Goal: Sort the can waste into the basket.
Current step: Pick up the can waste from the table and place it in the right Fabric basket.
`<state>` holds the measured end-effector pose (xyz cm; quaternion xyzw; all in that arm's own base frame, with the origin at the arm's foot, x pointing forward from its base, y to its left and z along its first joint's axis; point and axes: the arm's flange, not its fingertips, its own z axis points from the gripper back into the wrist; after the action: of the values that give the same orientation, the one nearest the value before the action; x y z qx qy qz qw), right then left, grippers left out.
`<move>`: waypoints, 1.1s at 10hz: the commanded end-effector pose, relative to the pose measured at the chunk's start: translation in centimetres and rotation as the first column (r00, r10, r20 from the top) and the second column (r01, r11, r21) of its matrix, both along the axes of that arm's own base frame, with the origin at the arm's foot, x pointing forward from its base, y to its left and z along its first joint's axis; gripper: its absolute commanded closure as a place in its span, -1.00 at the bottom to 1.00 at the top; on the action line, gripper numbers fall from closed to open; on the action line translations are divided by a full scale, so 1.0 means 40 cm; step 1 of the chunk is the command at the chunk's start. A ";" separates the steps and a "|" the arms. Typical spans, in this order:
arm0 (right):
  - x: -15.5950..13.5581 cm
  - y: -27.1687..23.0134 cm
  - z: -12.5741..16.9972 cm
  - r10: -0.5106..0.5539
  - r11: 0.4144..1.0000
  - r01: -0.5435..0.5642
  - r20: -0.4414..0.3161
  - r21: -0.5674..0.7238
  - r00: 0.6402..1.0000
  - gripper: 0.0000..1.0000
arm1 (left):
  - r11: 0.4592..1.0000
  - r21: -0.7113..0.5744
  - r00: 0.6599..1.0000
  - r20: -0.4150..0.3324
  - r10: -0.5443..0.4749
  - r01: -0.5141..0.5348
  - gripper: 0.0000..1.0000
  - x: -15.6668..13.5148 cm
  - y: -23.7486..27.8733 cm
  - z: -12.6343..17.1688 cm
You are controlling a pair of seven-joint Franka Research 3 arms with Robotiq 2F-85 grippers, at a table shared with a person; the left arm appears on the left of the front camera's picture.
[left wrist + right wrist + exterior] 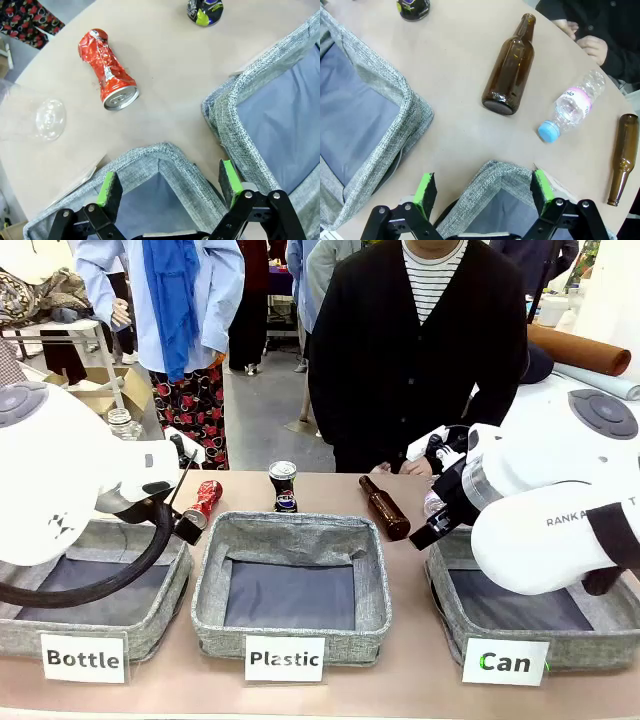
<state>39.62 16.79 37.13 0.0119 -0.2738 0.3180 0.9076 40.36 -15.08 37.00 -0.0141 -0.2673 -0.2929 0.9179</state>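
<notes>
Front view, red can (203,502) (bare table (330,495) around)

Right gripper (482,179) above basket (512,181) corner

Cut off by the top edge, left wrist view: dark can (205,11), only a part visible, print illegible. Cut off by the left edge, same view: clear bottle (37,119), outline faint. Partly hidden behind the right arm (560,510), front view: Can basket (600,635) and pink-labelled bottle (433,504). Lower end hidden behind the left arm (70,480): red can (207,496).
</notes>
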 end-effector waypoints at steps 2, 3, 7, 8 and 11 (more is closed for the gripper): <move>0.000 0.000 0.000 0.000 1.000 0.000 0.000 0.000 1.000 -1.00 | 1.000 0.000 1.000 0.000 0.000 0.000 -1.00 0.000 0.000 0.000; 0.000 0.000 0.000 0.000 1.000 0.000 0.000 0.000 1.000 -1.00 | 1.000 0.000 1.000 0.000 0.000 0.000 -1.00 0.000 0.000 0.000; 0.000 0.000 0.000 0.000 1.000 0.000 0.000 0.000 1.000 -1.00 | 1.000 0.000 1.000 0.000 0.000 0.000 -1.00 0.000 0.000 0.000; 0.000 0.000 0.000 0.000 1.000 0.000 0.000 0.000 1.000 -1.00 | 1.000 0.000 1.000 0.000 0.000 0.000 -1.00 0.000 0.000 0.000; 0.000 0.000 0.000 0.000 1.000 0.000 0.000 0.000 1.000 -1.00 | 1.000 0.000 1.000 0.000 0.000 0.000 -1.00 0.000 0.000 0.000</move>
<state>39.61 16.80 37.13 0.0117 -0.2738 0.3183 0.9075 40.36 -15.08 37.00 -0.0141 -0.2673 -0.2929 0.9179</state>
